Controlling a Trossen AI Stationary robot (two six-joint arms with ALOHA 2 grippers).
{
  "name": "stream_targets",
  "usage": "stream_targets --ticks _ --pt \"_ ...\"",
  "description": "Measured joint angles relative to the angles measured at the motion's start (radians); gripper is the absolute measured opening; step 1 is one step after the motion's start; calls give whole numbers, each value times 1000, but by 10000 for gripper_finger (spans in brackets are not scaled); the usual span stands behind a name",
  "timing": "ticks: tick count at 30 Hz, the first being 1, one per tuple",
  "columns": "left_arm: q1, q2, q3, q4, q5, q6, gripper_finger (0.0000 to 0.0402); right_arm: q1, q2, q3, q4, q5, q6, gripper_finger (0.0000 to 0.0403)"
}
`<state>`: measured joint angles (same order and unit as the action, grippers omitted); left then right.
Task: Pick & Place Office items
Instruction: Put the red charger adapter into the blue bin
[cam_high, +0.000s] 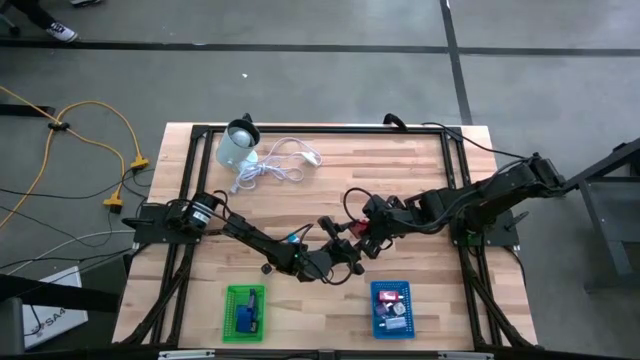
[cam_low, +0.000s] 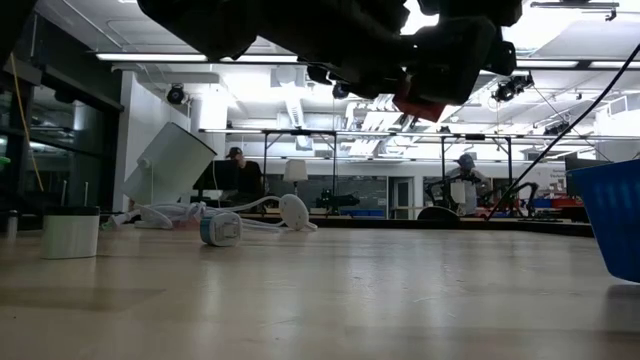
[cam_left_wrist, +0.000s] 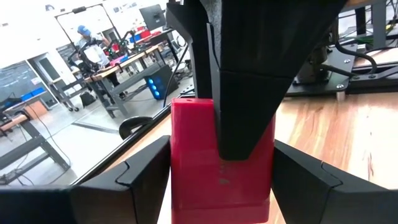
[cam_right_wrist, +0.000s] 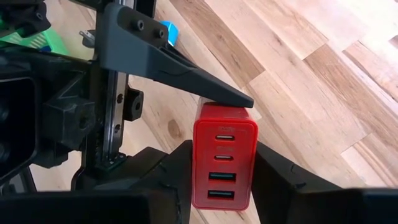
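A red block-shaped charger (cam_right_wrist: 222, 163) with a row of ports hangs in mid-air over the table's middle (cam_high: 371, 243). Both grippers meet at it. My right gripper (cam_right_wrist: 222, 186) comes from the right, slanting down, and is shut on it. My left gripper (cam_left_wrist: 221, 186) reaches in level from the left, with one finger on each side of the block. In the low view the red block (cam_low: 420, 105) shows under the dark arms. Small office items lie in a green bin (cam_high: 245, 312) and a blue bin (cam_high: 392, 310). My left gripper has the charger's lower part (cam_left_wrist: 186, 186) between its two fingers (cam_left_wrist: 143, 186), one on each narrow side, and no gap shows. It comes level from the table's left. My right gripper pinches the charger's two long sides (cam_right_wrist: 200, 180) between its two fingers (cam_right_wrist: 177, 171). It slants down from the right, and the port face is toward its camera. The block is clear of the table.
A pale round container (cam_high: 238, 146) and a coiled white cable (cam_high: 276, 165) lie at the far left. The two bins stand at the near edge. A white cylinder (cam_low: 70, 232) and a small blue-and-white piece (cam_low: 220, 228) sit on the table. People are at desks in the room beyond.
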<state>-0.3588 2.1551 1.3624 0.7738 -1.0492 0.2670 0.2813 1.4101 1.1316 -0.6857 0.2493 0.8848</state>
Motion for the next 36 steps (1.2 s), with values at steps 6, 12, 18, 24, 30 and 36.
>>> stream_targets --ticks 6,12,18,24,30,36 --pt "0 0 0 0 7 29 238 0 0 0 4 -1 1 113" --pt "1 0 0 0 24 51 239 0 0 0 6 -1 2 113" --pt "1 0 0 0 24 63 239 0 0 0 11 -1 4 113" --pt "0 0 0 0 24 76 239 0 0 0 13 -1 4 111" --pt "1 0 0 0 26 77 260 0 0 0 21 -6 5 111" --pt "0 0 0 -2 24 76 310 0 0 2 31 -10 4 111"
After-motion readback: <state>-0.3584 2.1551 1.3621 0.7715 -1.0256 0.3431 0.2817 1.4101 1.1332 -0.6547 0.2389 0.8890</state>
